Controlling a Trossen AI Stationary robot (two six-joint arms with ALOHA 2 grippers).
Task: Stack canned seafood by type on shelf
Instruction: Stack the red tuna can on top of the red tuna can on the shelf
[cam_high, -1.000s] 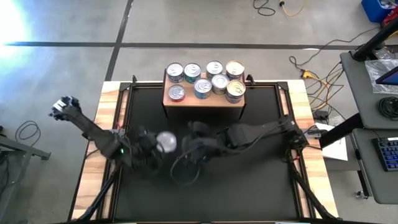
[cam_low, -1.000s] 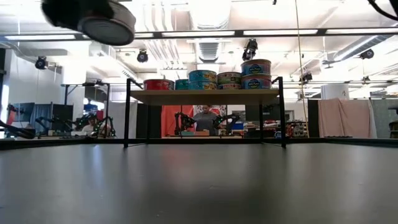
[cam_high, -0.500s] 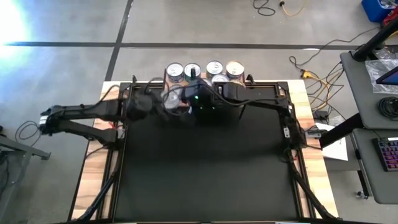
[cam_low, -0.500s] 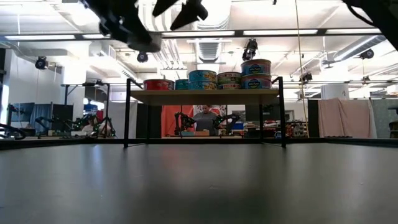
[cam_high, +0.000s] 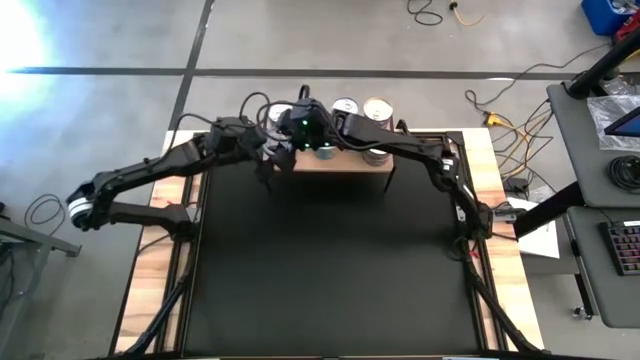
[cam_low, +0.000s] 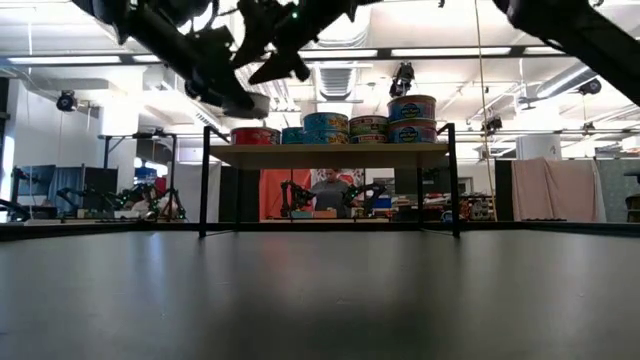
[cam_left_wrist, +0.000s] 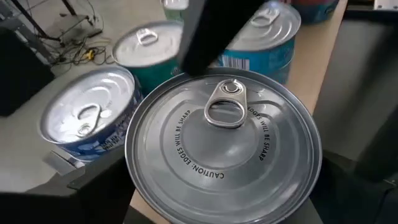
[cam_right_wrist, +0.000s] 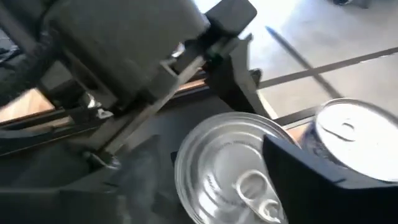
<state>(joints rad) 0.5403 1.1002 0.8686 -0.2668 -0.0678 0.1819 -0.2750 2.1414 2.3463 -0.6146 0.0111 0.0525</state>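
The shelf (cam_low: 330, 155) stands at the mat's far edge with canned seafood on its wood top: a red tin (cam_low: 255, 135), blue and teal tins (cam_low: 325, 124) and a pair stacked two high (cam_low: 412, 117). My left gripper (cam_high: 270, 155) is shut on a silver-topped can (cam_left_wrist: 224, 143) just above the shelf's left end. My right gripper (cam_low: 285, 65) hovers open right over that can. One of its fingers (cam_right_wrist: 305, 174) reaches across the can's top (cam_right_wrist: 230, 168). My left gripper pinches the silver can by its round side wall (cam_left_wrist: 134, 168), one finger on each side, across its width. The can is level with its pull tab up, lifted clear (cam_low: 245, 102) above the shelf's tins. Whether my right gripper's finger touches the can, I cannot tell.
Tins stand close beside the held can: a blue-labelled one (cam_left_wrist: 87, 118), a teal one (cam_left_wrist: 149, 50) and another blue one (cam_left_wrist: 273, 31). The black mat (cam_high: 320, 260) lies in front of the shelf. Cables (cam_high: 500, 110) trail over the floor behind the table.
Both grippers have swung from the middle of the mat toward the table's far edge, to the shelf's left end. My left gripper has carried the silver can along, lifted clear and level. My right gripper has kept close beside it.
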